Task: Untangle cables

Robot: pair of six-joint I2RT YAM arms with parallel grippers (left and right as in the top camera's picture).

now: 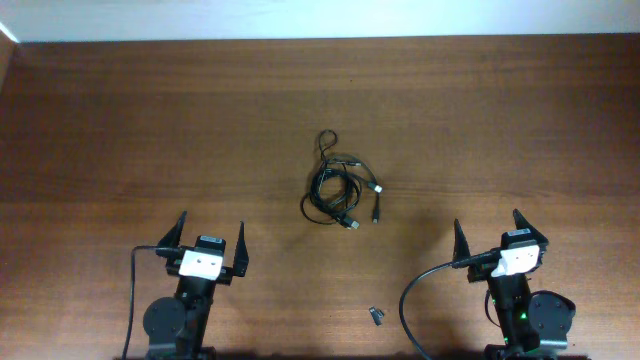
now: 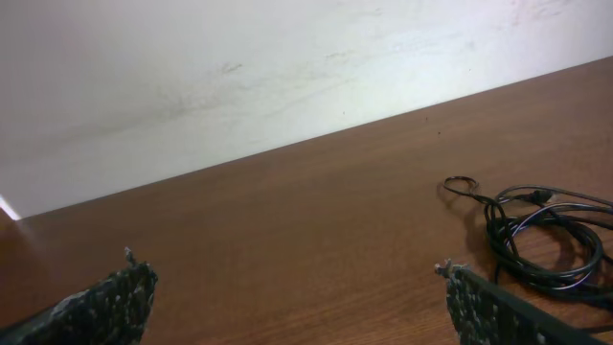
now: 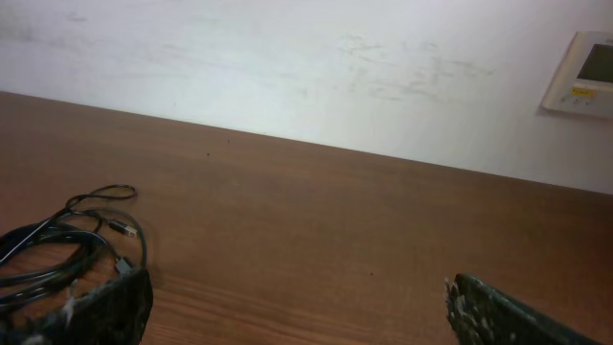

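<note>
The cables (image 1: 340,190) lie in one tangled black bundle at the middle of the wooden table, with small plug ends sticking out on its right side. In the left wrist view the cables (image 2: 541,235) sit at the right edge; in the right wrist view the cables (image 3: 67,244) sit at the left edge. My left gripper (image 1: 210,240) rests near the front left, open and empty, well short of the bundle. My right gripper (image 1: 492,232) rests at the front right, also open with nothing between its fingers.
A tiny dark loose piece (image 1: 376,316) lies near the front edge between the arms. Thick black robot cords (image 1: 408,300) loop beside each arm base. A white wall borders the table's far edge (image 1: 320,40), with a wall panel (image 3: 584,72) at right.
</note>
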